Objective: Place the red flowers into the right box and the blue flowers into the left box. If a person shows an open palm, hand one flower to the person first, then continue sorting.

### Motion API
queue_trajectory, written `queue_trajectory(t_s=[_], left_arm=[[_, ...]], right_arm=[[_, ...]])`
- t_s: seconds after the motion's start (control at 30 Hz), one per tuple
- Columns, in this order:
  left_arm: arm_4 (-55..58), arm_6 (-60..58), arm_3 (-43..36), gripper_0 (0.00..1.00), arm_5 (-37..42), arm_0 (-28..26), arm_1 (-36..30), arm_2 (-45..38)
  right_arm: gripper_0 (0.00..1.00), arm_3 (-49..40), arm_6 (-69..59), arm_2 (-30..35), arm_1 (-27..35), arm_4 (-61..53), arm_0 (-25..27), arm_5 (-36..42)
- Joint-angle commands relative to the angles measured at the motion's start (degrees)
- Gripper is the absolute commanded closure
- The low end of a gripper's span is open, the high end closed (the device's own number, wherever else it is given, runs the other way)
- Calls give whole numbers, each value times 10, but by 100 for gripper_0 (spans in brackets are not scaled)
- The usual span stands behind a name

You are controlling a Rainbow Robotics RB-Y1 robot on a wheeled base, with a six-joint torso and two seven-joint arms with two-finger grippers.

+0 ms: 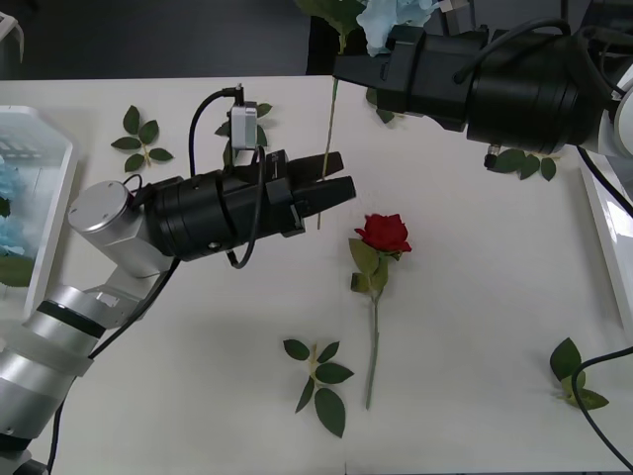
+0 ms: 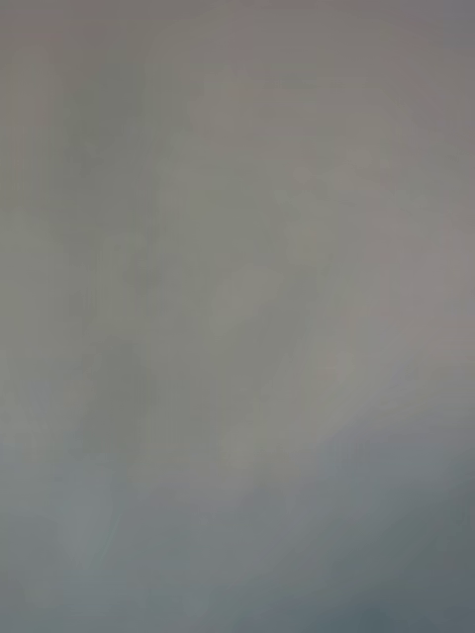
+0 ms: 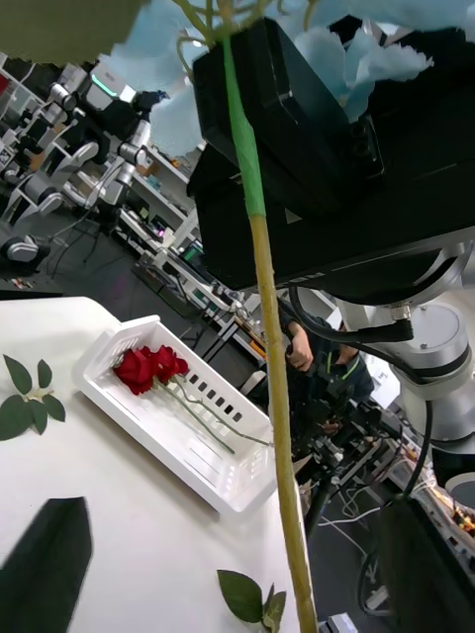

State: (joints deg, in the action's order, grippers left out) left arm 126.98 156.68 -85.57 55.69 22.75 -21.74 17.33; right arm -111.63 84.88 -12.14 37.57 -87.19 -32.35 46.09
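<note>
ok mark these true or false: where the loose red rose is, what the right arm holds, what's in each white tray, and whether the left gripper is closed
1. A red rose lies loose on the white table. True.
2. The right gripper holds a red rose. False: it holds a pale blue hydrangea on a long green stem, lifted off the table.
3. The right white plastic tray contains red roses. True.
4. The left white tray holds red roses. False: pale blue flowers lie in it.
5. The left gripper is clamped on the stem. False: its black fingers stand open.
</note>
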Motion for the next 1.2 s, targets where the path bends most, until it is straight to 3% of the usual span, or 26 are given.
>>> queue_trajectory(t_s=[0.03,0.53,0.63,0.9,1.2], left_arm=[[11,-17,-7,100,-12,26,11,17],[20,-17,-7,100,-14,26,9,17],[24,-17,-7,100,-15,26,6,17],[42,-17,-7,100,-23,26,-17,16],[9,-17,-7,100,-34,4,-142,2]], right_arm=[[100,-23,1,-2,-13,4,-19,-8],[100,-23,-2,-2,-14,4,-19,-11],[53,-22,-4,-2,-14,4,-19,-15],[0,-22,-13,-1,-13,4,-19,-31],[0,-20,-27,-1,11,55,-15,-21]])
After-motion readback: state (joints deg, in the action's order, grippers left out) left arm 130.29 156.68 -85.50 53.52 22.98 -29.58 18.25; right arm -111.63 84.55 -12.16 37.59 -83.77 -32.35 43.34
